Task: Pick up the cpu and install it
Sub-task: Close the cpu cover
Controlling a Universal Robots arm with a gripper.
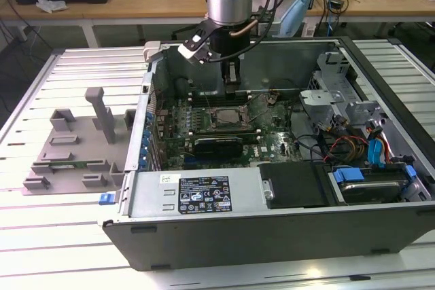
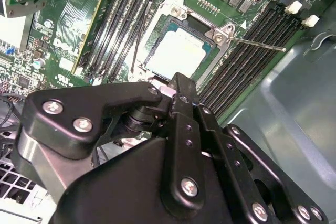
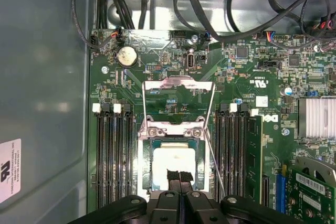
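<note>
Seating looks like the step you're on, so here's what I'd watch. Your gripper [image 3: 177, 176] hangs right over the socket [image 1: 228, 119], which sits just above the middle of the exterior view, inside the open case [image 1: 272, 236]. In the first wrist view the two fingers are pinched together with nothing between them that I can make out, and the tips sit just over one edge of the cpu [image 3: 177, 160]. The cpu lies flat inside the socket frame, shiny top up. In both wrist views it looks square to the frame rather than cocked. I honestly can't tell if the tips are touching the lid or floating just above it.

My take: if you're pressing or nudging, go straight down and go light. A socket like this probably won't forgive a sideways shove. The tips are closer to an edge than to the middle of the chip, so a hard push there could rock it. Check that all four sides sit level.

Also mind the neighbours. The load plate [image 3: 178, 95] is flipped up and open. The thin lever [image 3: 215, 169] runs just beside the fingers, with the memory slots [image 3: 113, 156] close by, so don't let the arm swing wide.
</note>
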